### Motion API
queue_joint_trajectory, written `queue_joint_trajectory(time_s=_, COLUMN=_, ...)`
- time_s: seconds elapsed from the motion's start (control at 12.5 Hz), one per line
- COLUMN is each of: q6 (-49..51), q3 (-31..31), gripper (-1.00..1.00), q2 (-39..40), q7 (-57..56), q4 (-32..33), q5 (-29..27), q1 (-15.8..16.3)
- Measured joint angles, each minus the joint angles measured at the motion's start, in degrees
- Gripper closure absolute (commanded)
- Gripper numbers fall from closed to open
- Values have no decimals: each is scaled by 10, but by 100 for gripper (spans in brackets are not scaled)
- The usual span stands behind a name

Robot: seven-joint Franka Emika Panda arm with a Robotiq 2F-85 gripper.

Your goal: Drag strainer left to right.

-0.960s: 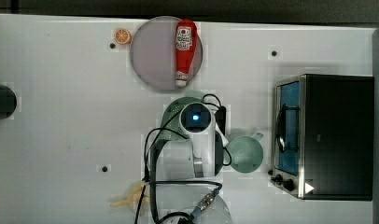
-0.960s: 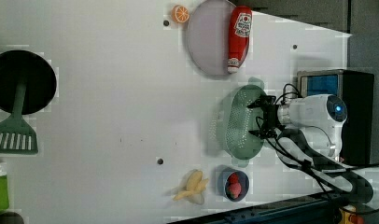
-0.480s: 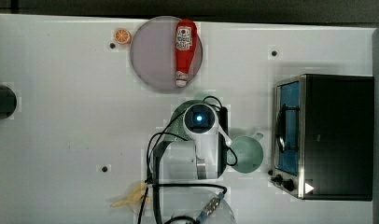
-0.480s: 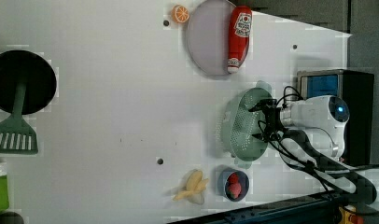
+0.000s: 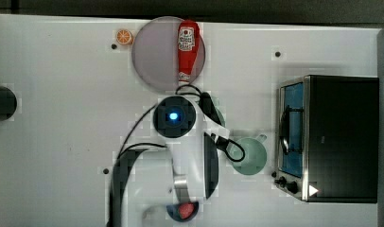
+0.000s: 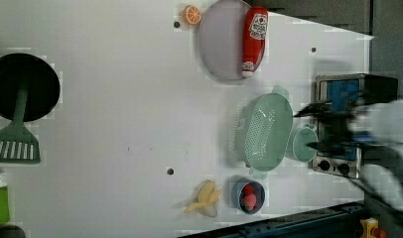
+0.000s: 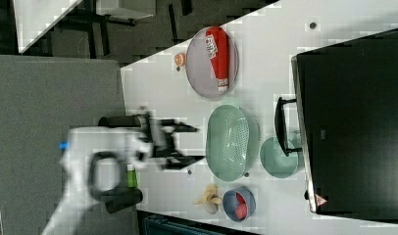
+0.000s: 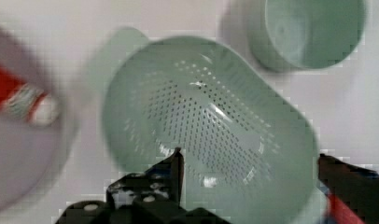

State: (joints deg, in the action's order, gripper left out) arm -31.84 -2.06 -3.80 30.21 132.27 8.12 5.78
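Note:
The pale mint-green oval strainer (image 6: pixel 263 131) with its dotted bottom rests on the white table between the grey plate and the blue bowl, close beside the mint mug (image 6: pixel 301 144). It also shows in the right view as the strainer (image 7: pixel 231 142) and in the wrist view as the strainer (image 8: pixel 211 135). My gripper (image 6: pixel 304 130) hangs above it, blurred, open and holding nothing. In the right view the gripper (image 7: pixel 201 144) spreads its dark fingers (image 7: pixel 187 128) short of the rim. In the top view my arm (image 5: pixel 173 117) covers most of the strainer (image 5: pixel 218 112).
A toaster oven (image 5: pixel 332 137) stands just past the mug (image 5: pixel 248 155). A grey plate (image 5: pixel 154 56) holds a ketchup bottle (image 5: pixel 185 47), with an orange slice (image 5: pixel 124 36) beside it. A banana (image 6: pixel 204 198) and a blue bowl (image 6: pixel 249 196) lie near the table edge. A black pan (image 6: pixel 23 87) and green spatula (image 6: pixel 13 144) sit far off.
The strainer slid a little toward the mug and oven. My gripper then came off its rim and lifted away, moving fast enough to blur.

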Motion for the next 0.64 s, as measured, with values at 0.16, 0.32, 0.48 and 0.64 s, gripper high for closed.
queue_joint_trajectory(time_s=0.16, q6=84, q3=1, gripper=-100, q2=-88, q7=-61, q4=-64, q5=-58, q1=3)
queue_joint_trajectory(time_s=0.32, q6=185, q3=-13, gripper=-100, q2=-146, q7=-138, q4=-151, q5=-77, q1=6)
queue_joint_trajectory(time_s=0.48, q6=238, q3=-24, gripper=-100, q2=-180, q7=-210, q4=-215, q5=-69, q1=4)
queue_joint_trajectory(time_s=0.64, q6=252, q3=-32, gripper=-100, q2=-186, q7=-258, q4=-248, q5=-60, q1=-3)
